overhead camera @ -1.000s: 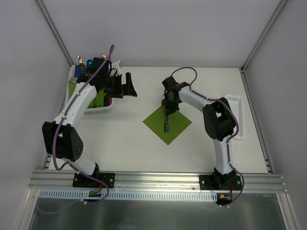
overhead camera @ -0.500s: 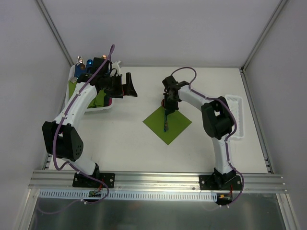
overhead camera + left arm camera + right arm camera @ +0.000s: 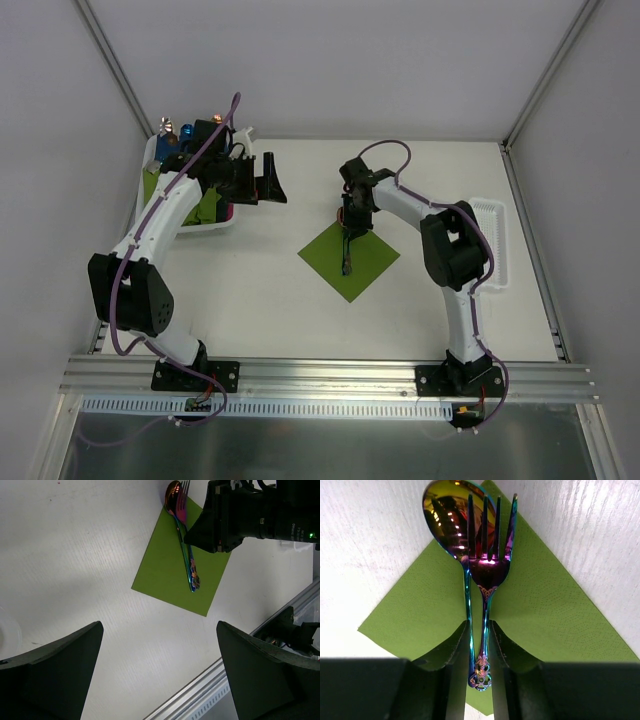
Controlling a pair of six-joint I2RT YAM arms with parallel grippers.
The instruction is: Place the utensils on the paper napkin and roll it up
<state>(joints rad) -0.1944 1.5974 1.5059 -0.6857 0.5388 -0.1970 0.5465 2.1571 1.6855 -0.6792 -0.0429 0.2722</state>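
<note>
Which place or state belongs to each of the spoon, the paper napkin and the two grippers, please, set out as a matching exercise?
Things:
1. spoon
2. paper napkin
3. left gripper
4. right gripper

Places or states:
A. jaws flanking the cutlery handles
B. bowl partly under the tines of the fork
C. wide open, holding nothing
D. olive green, lying flat on the table

Pairs: 1-B, 2-D, 3-C, 4-A

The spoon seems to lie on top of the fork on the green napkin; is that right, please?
Not quite: the fork lies on top of the spoon, its tines crossing the bowl, on the green napkin. The right wrist view shows this.
</note>
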